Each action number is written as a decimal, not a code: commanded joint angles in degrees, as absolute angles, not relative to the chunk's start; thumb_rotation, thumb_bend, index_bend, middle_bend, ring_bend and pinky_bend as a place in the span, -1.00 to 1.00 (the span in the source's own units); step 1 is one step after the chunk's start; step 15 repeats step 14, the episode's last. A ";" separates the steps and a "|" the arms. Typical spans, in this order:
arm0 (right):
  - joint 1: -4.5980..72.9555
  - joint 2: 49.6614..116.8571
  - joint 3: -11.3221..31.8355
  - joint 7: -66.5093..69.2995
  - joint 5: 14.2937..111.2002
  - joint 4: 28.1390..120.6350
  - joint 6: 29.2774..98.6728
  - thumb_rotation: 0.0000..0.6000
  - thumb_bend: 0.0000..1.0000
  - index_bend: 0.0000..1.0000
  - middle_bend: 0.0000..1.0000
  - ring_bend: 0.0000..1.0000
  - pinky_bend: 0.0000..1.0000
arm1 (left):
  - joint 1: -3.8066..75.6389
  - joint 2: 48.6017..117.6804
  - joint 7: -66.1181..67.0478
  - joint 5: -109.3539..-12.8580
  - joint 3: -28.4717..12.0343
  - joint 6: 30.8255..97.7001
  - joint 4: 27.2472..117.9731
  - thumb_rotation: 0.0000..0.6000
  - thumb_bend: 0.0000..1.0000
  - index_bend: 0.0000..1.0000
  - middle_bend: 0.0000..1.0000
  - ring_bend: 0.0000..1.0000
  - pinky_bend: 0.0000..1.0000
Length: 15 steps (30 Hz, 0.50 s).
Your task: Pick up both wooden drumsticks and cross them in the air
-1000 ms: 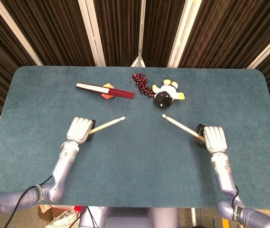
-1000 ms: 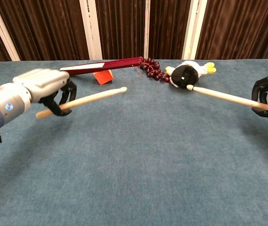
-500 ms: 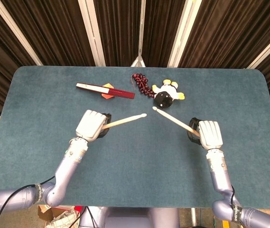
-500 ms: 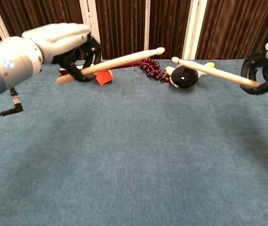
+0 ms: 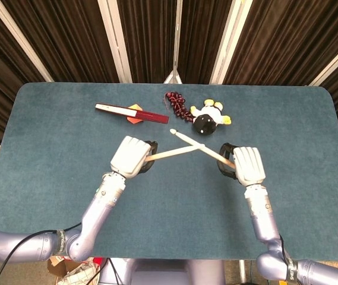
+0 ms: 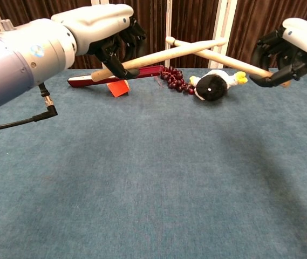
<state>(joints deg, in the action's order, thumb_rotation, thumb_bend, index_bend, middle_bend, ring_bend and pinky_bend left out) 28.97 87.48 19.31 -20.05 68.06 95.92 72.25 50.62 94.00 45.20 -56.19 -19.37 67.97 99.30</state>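
My left hand [image 5: 133, 156] [image 6: 102, 28] grips one wooden drumstick [image 5: 177, 152] [image 6: 158, 54] by its butt end, tip pointing right. A second wooden drumstick [image 5: 188, 141] [image 6: 223, 58] is held in my right hand [image 5: 246, 165] [image 6: 293, 46], its tip pointing left. Both sticks are raised well above the blue table [image 5: 169, 219] [image 6: 158, 178]. They overlap in an X near their tips in both views, in front of the curtain in the chest view.
At the back of the table lie a dark red and white flat stick [image 5: 132, 113] [image 6: 115, 76] over an orange piece [image 6: 118, 88], a string of dark red beads [image 5: 177, 107] [image 6: 176, 79], and a black, white and yellow plush toy [image 5: 209, 117] [image 6: 213, 85].
Both hands rose and moved inward toward each other. The drumstick tips, apart half a second ago, now overlap in an X.
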 commanded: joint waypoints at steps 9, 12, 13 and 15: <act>29.76 87.27 19.68 -21.31 67.75 98.62 73.44 1.00 0.00 0.58 0.37 0.55 0.50 | 51.51 95.18 45.86 -54.85 -19.40 69.37 99.07 1.00 0.16 0.30 0.47 0.67 0.89; 29.83 87.20 19.58 -21.37 67.59 98.75 73.50 1.00 0.00 0.58 0.37 0.55 0.50 | 51.66 95.13 45.87 -55.04 -19.36 69.65 99.13 1.00 0.16 0.30 0.47 0.67 0.89; 29.86 87.18 19.54 -21.38 67.58 98.79 73.55 1.00 0.00 0.58 0.37 0.55 0.50 | 51.72 95.14 45.77 -55.02 -19.43 69.74 99.16 1.00 0.16 0.30 0.47 0.67 0.89; 29.88 87.14 19.50 -21.39 67.55 98.83 73.59 1.00 0.00 0.58 0.37 0.55 0.50 | 51.79 95.17 45.73 -54.99 -19.52 69.87 99.20 1.00 0.16 0.30 0.47 0.67 0.89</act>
